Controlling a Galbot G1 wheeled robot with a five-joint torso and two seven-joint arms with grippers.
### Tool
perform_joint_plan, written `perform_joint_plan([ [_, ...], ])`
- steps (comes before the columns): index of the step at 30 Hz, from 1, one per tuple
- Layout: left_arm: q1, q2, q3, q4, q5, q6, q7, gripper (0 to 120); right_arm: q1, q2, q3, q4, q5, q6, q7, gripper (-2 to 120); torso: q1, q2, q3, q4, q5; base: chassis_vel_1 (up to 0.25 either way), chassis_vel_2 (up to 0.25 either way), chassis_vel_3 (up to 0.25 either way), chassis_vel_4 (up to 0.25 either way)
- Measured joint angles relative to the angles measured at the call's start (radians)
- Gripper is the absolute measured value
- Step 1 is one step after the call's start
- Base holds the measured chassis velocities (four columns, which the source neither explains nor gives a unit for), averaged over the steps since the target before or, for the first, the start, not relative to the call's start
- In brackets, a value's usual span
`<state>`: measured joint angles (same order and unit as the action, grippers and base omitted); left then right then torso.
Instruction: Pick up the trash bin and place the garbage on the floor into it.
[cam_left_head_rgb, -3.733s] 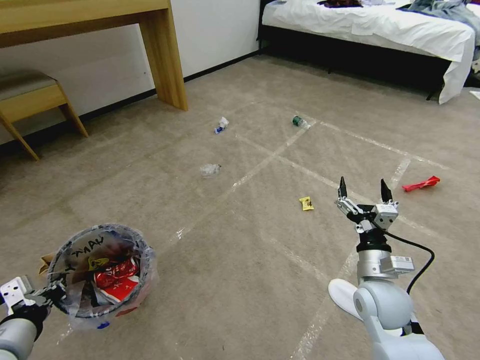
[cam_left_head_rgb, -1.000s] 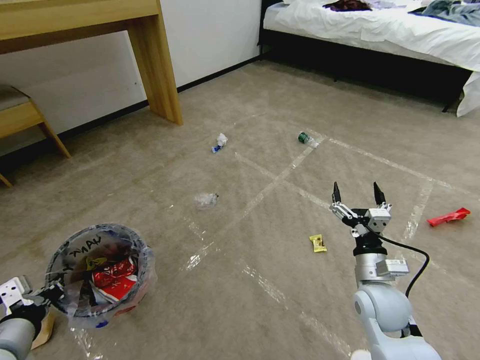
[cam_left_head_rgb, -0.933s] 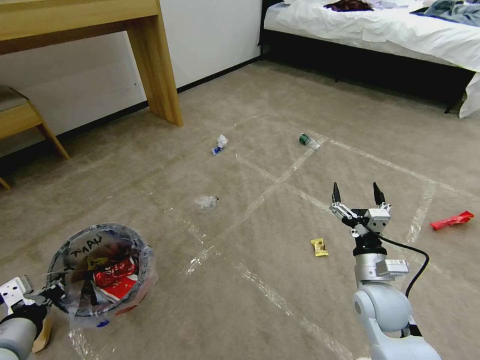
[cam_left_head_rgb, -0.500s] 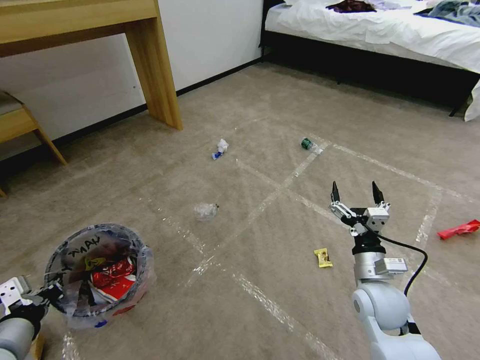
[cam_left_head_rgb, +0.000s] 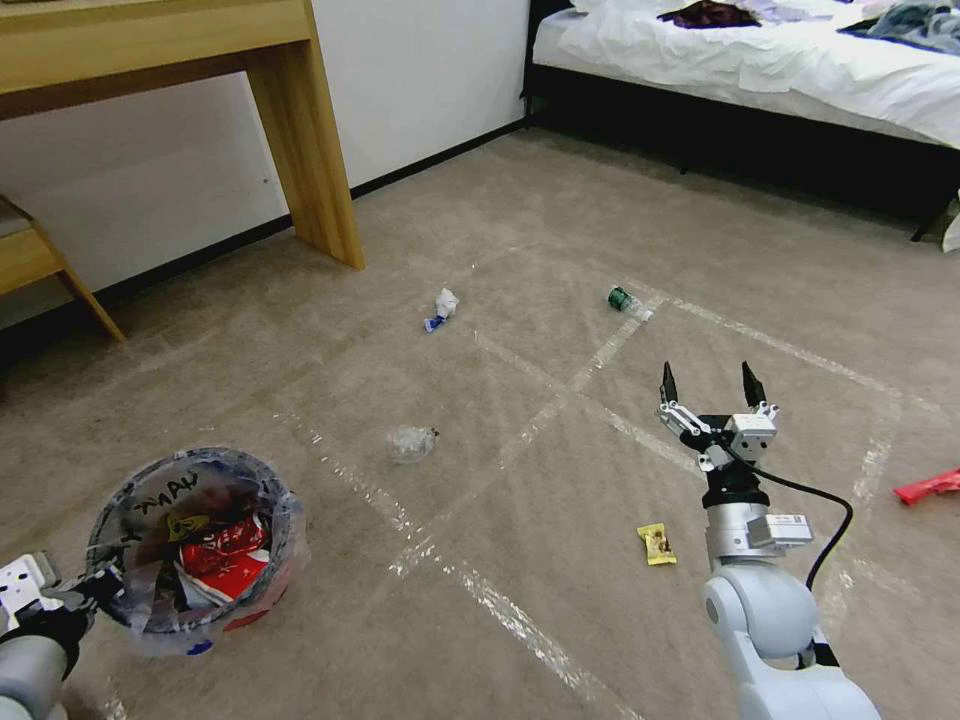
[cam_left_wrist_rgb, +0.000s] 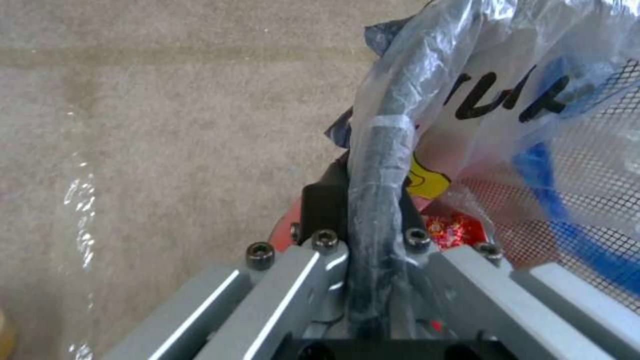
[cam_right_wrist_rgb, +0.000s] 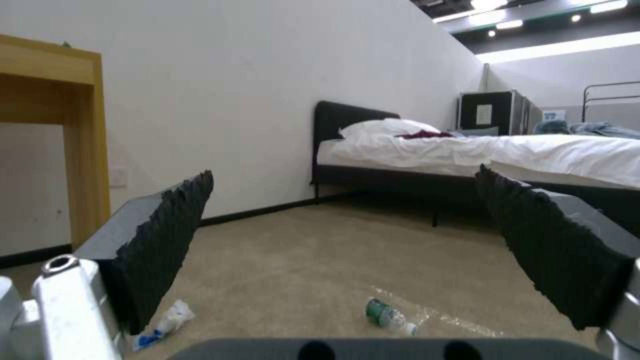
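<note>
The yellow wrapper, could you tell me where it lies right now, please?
In the head view the yellow wrapper lies on the floor right of centre, just left of the right arm, below the open right gripper.

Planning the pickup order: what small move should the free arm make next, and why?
Probably lower the right gripper toward the yellow wrapper: it is open and empty, the wrapper is the nearest litter on the floor, and the left gripper already holds the trash bin.

Open floor (cam_left_head_rgb: 520, 250) lies ahead of the spread right hand (cam_left_head_rgb: 708, 385), with small litter well apart: a yellow wrapper (cam_left_head_rgb: 656, 543) beside the arm, a bottle (cam_left_head_rgb: 625, 300) farther on. The table leg (cam_left_head_rgb: 305, 150) and bed (cam_left_head_rgb: 760, 90) bound the far side.
</note>
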<state>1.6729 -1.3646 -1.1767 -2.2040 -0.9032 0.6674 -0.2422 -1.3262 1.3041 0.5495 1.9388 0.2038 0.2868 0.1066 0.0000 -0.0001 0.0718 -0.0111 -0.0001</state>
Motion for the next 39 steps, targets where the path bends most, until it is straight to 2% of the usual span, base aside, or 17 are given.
perform_joint_plan([
  [11,-0.001,-0.001,-0.001,0.007,0.0,-0.005,0.0,0,0.002,0.002,-0.004,-0.008,-0.001,0.006,0.0,100,0.0,0.0,0.0,0.0,0.0,-0.069,0.066,0.072,-0.069],
  [39,-0.011,0.002,-0.007,0.021,-0.01,-0.008,-0.002,0,0.05,-0.001,-0.029,-0.041,0.002,0.008,-0.002,100,0.0,0.0,0.0,0.0,0.0,0.0,0.0,0.0,0.0],
])
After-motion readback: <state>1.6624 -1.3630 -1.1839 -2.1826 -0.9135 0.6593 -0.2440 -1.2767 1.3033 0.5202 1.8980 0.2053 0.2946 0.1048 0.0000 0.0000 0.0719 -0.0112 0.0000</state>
